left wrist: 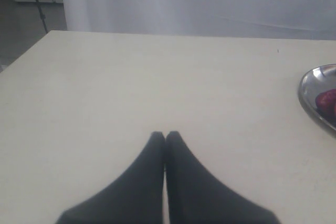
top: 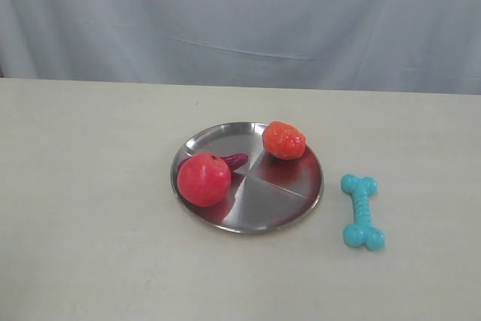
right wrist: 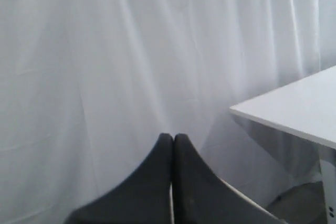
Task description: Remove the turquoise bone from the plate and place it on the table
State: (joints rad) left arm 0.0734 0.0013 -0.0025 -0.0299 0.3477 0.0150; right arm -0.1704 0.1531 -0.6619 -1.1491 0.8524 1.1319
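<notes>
Left claw (left wrist: 165, 135), right claw (right wrist: 172, 137): both closed

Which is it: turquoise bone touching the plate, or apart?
Apart. Exterior view shows the turquoise bone on the table, bare tabletop between it and the plate.

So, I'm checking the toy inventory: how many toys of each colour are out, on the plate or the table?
Red: 1, round toy
Orange: 1, bumpy toy
Purple: 1, elongated toy
Turquoise: 1, bone
Total: 4
</notes>
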